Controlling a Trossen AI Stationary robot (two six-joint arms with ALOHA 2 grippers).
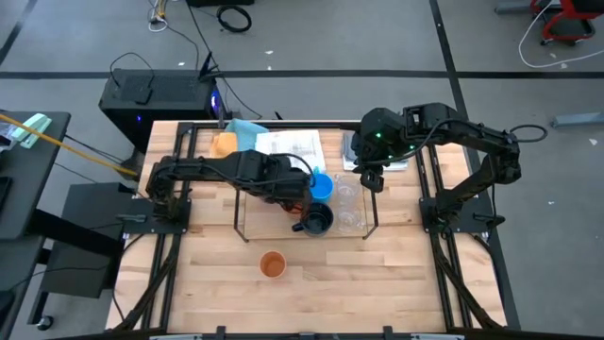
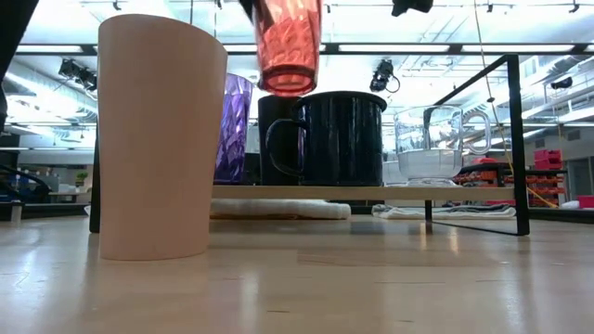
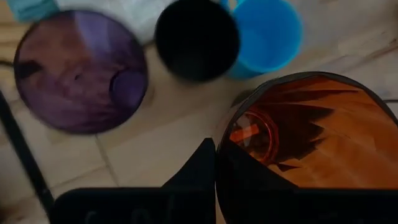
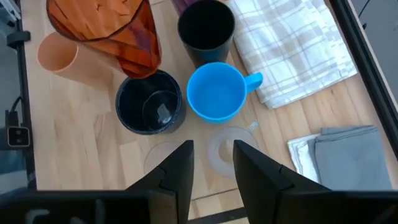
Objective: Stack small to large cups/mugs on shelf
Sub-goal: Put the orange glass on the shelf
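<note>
My left gripper is shut on a faceted orange cup, held in the air above the dark navy handled mug. The purple cup, black cup, navy mug and clear glass mug stand upright on the black-rod shelf. The bright blue mug stands among them. A plain orange cup stands alone on the table nearer the front. My right gripper is open and empty, above the clear glass. My left gripper holds the faceted orange cup by its rim wall, pinched with one finger outside and the other showing dark through the inside. The fingers come from above. The cup hangs upright, mouth up, lifted clear over the navy mug.
A checked towel lies at the table's middle rear and a folded grey cloth at its right rear. Yellow and teal cloths lie at the left rear. The shelf's rods frame the cups. Bare table lies in front around the plain orange cup.
</note>
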